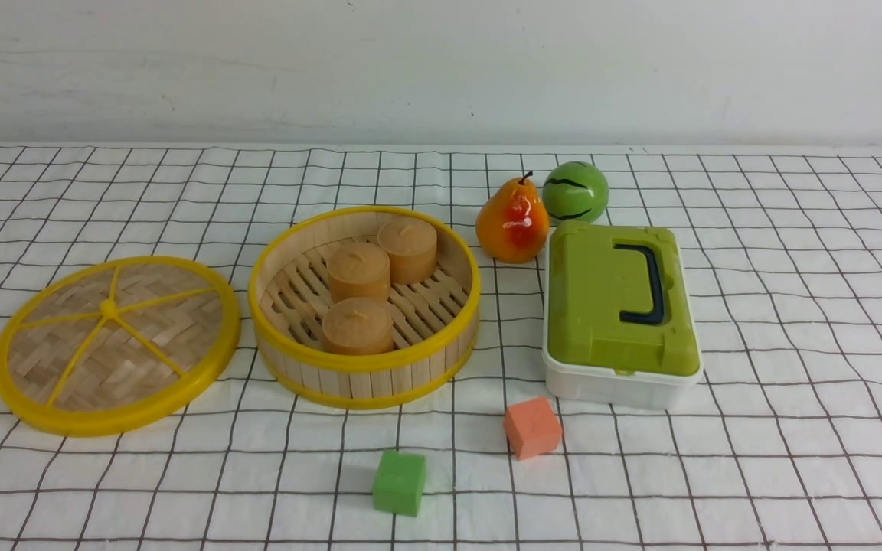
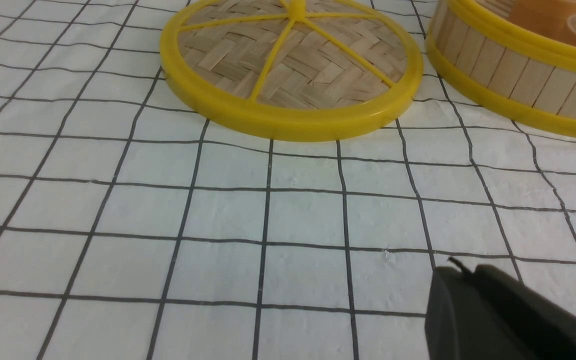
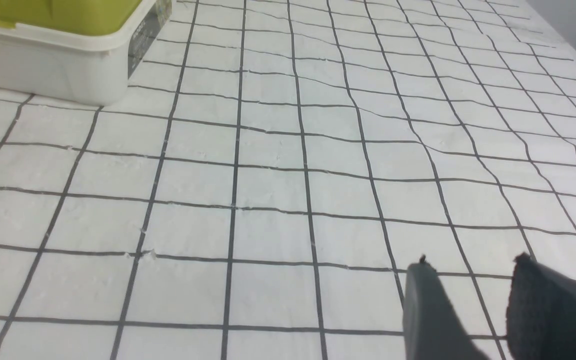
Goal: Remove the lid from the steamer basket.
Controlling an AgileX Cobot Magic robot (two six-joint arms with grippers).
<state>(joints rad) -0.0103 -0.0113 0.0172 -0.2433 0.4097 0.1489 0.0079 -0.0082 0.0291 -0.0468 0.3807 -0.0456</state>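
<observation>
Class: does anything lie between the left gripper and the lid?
Nothing visible does. Only checked cloth separates the left gripper from the lid, which lies flat beside the steamer basket, already off it.

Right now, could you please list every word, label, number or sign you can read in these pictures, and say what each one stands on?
No text can be read.
On the side wall of the white box, the dark label carries faint print that is too blurred to read.
The lid, steamer basket and green box lid show no lettering.
</observation>
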